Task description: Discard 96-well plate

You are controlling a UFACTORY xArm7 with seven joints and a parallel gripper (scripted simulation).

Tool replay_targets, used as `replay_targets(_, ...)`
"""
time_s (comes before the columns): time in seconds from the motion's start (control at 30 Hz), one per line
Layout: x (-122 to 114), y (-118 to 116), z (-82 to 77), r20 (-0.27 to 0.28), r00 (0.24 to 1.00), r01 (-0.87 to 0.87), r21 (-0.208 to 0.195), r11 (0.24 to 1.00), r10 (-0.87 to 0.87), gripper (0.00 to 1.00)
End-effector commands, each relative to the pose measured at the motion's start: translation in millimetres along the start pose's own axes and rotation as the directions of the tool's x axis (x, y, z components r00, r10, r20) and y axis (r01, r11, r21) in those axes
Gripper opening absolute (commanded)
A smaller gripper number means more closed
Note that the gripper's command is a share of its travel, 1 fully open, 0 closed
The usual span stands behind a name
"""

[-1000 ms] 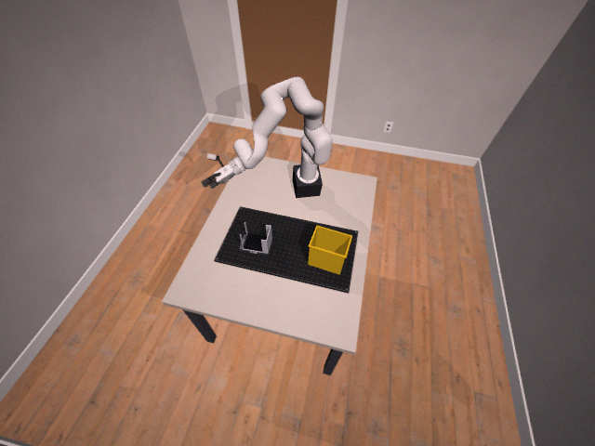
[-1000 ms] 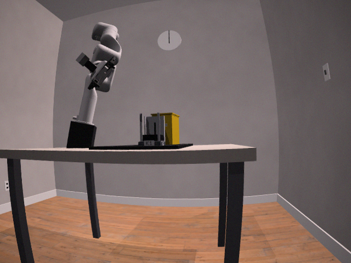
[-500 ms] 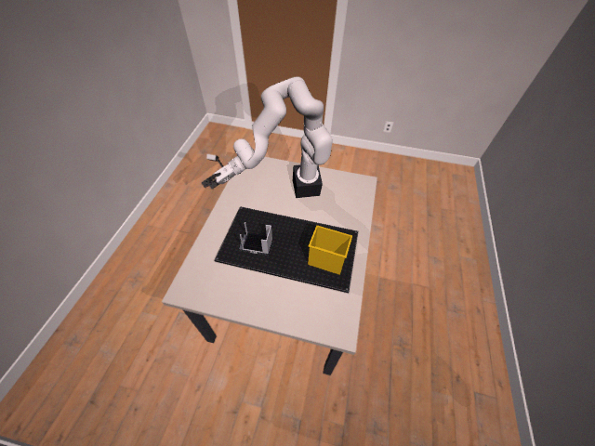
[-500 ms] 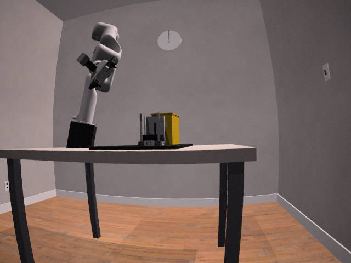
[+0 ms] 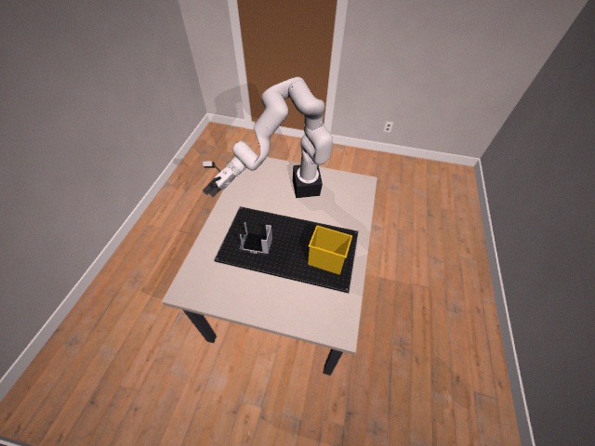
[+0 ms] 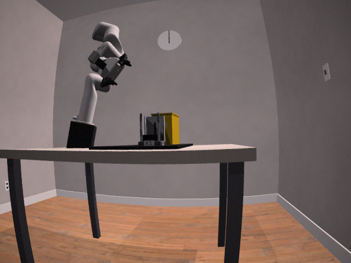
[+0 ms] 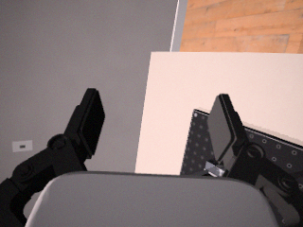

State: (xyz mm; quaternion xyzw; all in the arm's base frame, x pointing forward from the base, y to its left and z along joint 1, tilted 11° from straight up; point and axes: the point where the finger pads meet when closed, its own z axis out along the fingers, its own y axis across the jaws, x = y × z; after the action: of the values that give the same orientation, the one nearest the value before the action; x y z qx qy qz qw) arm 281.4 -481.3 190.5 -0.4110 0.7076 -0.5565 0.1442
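Plate stack in rack K1 [image 5: 267, 238] sits well below and ahead of the claw [image 5: 215, 185]; claw hangs beyond the tabletop [image 5: 269, 307] edge, fingers spread, holding nothing.

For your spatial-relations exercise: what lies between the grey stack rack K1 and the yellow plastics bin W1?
In the top view, only a bare stretch of the black perforated mat separates the grey stack rack K1 from the yellow plastics bin W1.
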Motion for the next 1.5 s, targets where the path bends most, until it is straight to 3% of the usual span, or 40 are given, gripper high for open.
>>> replay_targets(0.0,-10.3,-10.5,3.0,0.064,0.998,-0.009,0.019,1.000,0.008,1.00)
replay_targets(0.03,-14.0,-13.1,3.8,0.064,0.998,-0.009,0.019,1.000,0.008,1.00)
replay_targets(0.1,-22.2,-18.5,5.1,0.126,0.992,-0.017,0.027,0.999,0.014,1.00)
replay_targets(0.17,-28.2,-22.4,6.1,0.126,0.992,-0.017,0.027,0.999,0.014,1.00)
replay_targets(0.23,-36.7,-27.4,7.0,0.188,0.982,-0.025,0.031,0.999,0.019,1.00)
replay_targets(0.3,-42.7,-30.9,7.6,0.188,0.982,-0.025,0.031,0.999,0.019,1.00)
replay_targets(0.37,-51.4,-35.6,8.0,0.250,0.968,-0.032,0.028,0.999,0.024,1.00)
replay_targets(0.47,-55.9,-37.9,8.2,0.250,0.968,-0.032,0.028,0.999,0.024,1.00)
replay_targets(0.53,-64.9,-42.2,8.2,0.309,0.951,-0.038,0.021,0.999,0.029,1.00)
replay_targets(0.6,-72.2,-45.6,8.2,0.309,0.951,-0.038,0.021,0.999,0.030,1.00)
replay_targets(0.67,-81.4,-49.5,7.7,0.367,0.930,-0.041,0.008,0.999,0.035,1.00)
replay_targets(0.73,-87.0,-51.7,7.5,0.367,0.930,-0.041,0.008,0.999,0.035,1.00)
replay_targets(0.9,-110.5,-59.8,4.6,0.472,0.880,-0.037,-0.032,0.999,0.048,1.00)
replay_targets(1.03,-116.1,-61.5,3.8,0.472,0.880,-0.037,-0.032,0.999,0.048,1.00)
replay_targets(1.17,-135.1,-66.0,-0.3,0.562,0.824,-0.018,-0.087,0.996,0.064,1.00)
replay_targets(1.27,-143.9,-67.8,-2.4,0.562,0.824,-0.018,-0.087,0.996,0.064,1.00)
replay_targets(1.47,-169.3,-71.0,-10.5,0.634,0.769,0.017,-0.153,0.988,0.085,1.00)
